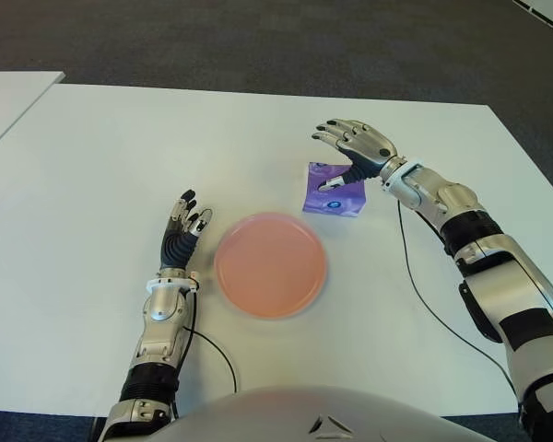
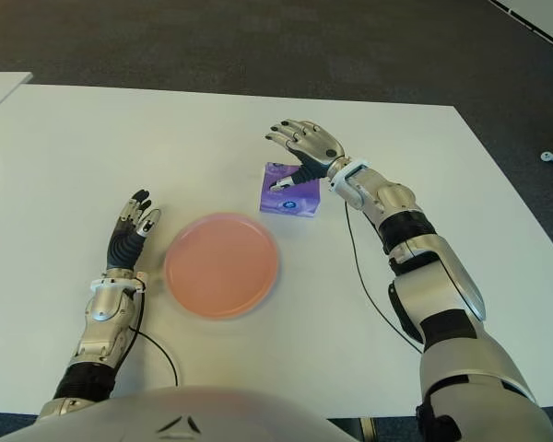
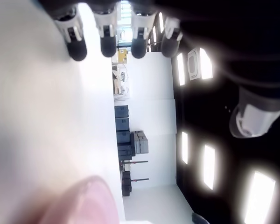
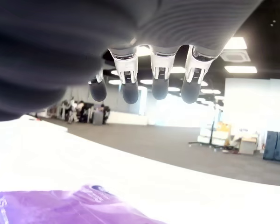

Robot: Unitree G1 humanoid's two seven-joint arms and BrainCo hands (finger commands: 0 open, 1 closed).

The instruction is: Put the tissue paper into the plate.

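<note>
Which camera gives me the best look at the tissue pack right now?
The left eye view: the whole purple tissue pack lies on the table beyond the pink plate, with the open right hand over it. The right eye view shows the same. The right wrist view catches only its top; the left wrist view misses it.

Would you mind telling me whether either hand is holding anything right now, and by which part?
Nothing is held. The right hand hovers open over the purple tissue pack; the left hand is open beside the pink plate.

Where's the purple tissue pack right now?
The tissue pack lies on the white table, just beyond the pink plate toward the robot's right, under the open right robot hand.
</note>
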